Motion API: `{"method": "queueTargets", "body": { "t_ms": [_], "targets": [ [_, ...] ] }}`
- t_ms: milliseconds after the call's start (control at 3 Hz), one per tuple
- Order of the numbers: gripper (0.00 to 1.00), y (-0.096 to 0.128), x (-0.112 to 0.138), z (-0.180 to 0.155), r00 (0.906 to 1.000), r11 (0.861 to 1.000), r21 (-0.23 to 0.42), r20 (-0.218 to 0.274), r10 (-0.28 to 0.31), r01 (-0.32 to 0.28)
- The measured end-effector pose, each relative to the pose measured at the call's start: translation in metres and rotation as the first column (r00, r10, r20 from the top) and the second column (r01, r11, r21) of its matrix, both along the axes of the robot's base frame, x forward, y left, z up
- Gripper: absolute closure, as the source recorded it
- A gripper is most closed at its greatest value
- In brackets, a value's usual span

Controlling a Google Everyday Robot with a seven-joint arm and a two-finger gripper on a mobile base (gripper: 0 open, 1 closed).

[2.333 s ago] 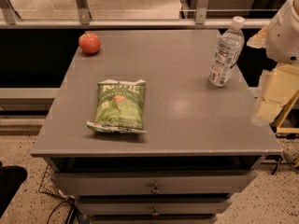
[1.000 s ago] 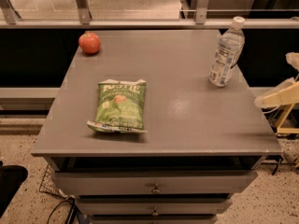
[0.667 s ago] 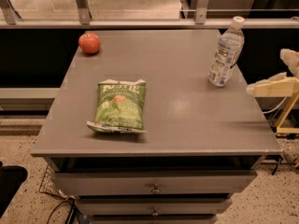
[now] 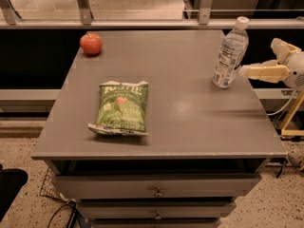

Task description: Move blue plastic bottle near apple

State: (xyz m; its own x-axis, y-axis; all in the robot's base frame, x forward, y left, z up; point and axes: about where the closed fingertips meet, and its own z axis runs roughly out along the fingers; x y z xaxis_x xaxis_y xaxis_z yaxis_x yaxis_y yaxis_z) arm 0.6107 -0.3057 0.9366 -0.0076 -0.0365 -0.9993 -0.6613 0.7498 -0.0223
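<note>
Cream hand (image 4: 252,71) just beside the upright blue plastic bottle (image 4: 230,56); apple (image 4: 90,43) well apart.

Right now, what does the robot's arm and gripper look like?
The gripper, at the right edge beside the bottle, is pale cream, blocky and tapering, joined to a rounded white housing. No markings show; the rest of the arm is out of view.

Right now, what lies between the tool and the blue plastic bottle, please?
Nothing; the camera view shows the tool just right of the blue plastic bottle.
</note>
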Motion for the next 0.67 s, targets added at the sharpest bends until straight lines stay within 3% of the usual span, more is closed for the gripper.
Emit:
{"method": "queueTargets", "body": {
  "t_ms": [333, 667],
  "targets": [
    [0.00, 0.007, 0.018, 0.005, 0.9993, 0.999, 0.046, 0.033, 0.017, -0.019],
    [0.18, 0.017, 0.034, 0.007, 0.9988, 0.998, 0.059, 0.033, 0.036, -0.038]
  ]
}}
